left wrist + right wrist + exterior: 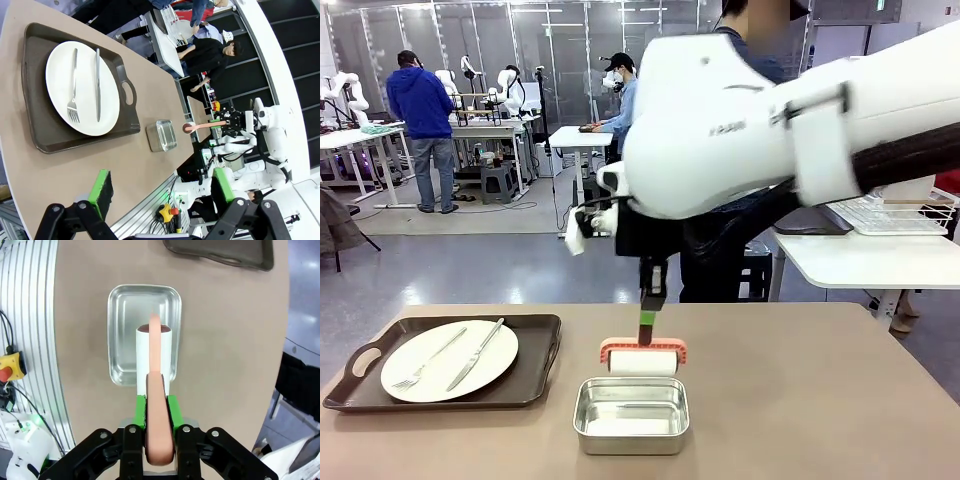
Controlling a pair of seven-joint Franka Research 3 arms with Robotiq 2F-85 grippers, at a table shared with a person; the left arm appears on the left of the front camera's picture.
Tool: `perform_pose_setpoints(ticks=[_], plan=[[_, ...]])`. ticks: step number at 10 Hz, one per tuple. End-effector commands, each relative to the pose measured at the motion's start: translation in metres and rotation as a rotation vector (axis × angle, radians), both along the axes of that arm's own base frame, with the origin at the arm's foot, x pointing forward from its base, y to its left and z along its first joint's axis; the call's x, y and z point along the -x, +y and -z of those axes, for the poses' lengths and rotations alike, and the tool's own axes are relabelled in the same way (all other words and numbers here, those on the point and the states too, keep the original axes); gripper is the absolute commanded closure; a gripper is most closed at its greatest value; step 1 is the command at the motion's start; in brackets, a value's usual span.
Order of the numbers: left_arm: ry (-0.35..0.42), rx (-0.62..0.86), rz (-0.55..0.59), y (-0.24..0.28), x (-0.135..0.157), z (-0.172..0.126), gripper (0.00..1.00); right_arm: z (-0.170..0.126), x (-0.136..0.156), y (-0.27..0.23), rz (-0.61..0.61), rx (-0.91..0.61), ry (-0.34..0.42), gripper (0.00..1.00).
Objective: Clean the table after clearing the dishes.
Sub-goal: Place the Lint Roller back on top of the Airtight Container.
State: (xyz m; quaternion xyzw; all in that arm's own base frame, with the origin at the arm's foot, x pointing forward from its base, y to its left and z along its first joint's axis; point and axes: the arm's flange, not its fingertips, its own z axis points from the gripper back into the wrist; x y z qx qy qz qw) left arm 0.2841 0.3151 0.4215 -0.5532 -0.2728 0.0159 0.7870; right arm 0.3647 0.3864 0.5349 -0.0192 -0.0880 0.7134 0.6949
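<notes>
Right claw (647,335) grips roller (642,360) above the table (810,400).

We look across a smooth grey floor (470,260) to a back wall of glass panels (560,40) in metal frames. At the left we see white work tables (350,140), a person in a blue jacket (420,110) standing at them, and a dark stool (498,182) nearby. Near the middle, a second person (620,100) stands at a small white table (578,137). On the right, a white table (840,255) carries a wire rack (895,212). The light is even and cool.
</notes>
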Motion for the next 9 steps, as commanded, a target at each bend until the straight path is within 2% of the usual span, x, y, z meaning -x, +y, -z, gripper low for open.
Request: perform_pose_setpoints(ticks=[1,7,9], plan=[[-0.014,0.002,0.002,0.001,0.004,0.0,0.0,0.012,-0.013,0.033,0.048,0.045,0.053,0.78],[-0.014,0.002,0.002,0.001,0.004,0.0,0.0,0.069,-0.032,0.056,0.058,0.082,0.12,0.78],[-0.014,0.002,0.002,0.001,0.004,0.0,0.0,0.076,-0.038,0.047,0.056,0.079,0.107,0.78]])
